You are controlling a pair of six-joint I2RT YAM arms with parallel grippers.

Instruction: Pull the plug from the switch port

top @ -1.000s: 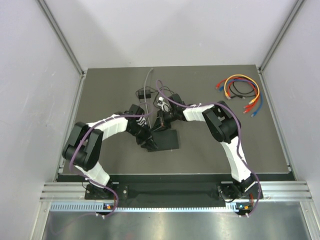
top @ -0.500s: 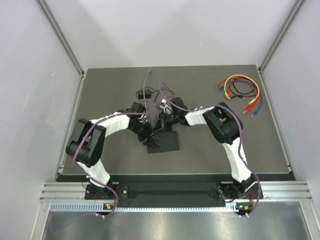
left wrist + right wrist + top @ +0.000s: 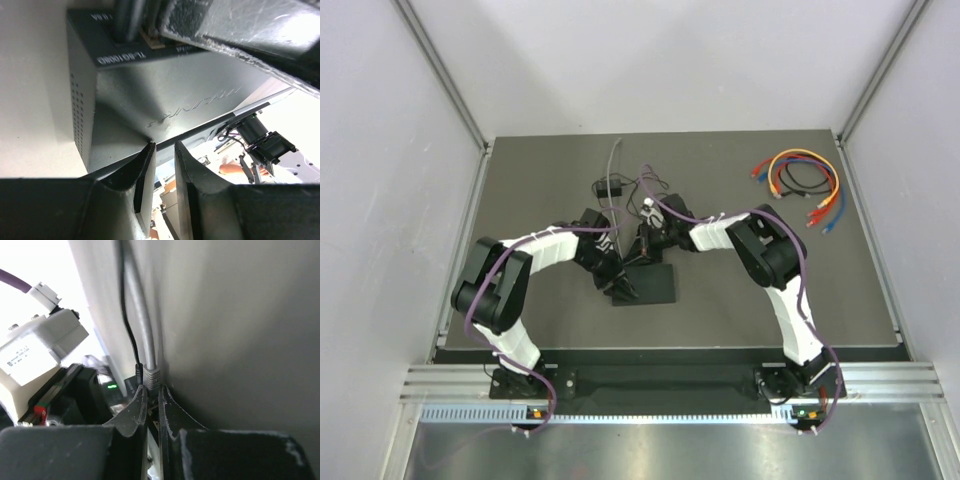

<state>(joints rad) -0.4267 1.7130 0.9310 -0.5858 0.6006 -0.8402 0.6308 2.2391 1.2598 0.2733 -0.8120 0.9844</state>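
While our right gripper (image 3: 151, 389) pinches the stiff plug (image 3: 152, 376) at its boot, we cannot tell if the left gripper (image 3: 165, 145) clamps the likely network switch (image 3: 165, 100)

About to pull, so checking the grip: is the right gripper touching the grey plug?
Touching. The right wrist view shows the grey plug pinched between the fingertips of the right gripper.

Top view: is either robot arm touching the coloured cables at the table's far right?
No, the coloured cables lie alone; the left arm and right arm reach to the switch.
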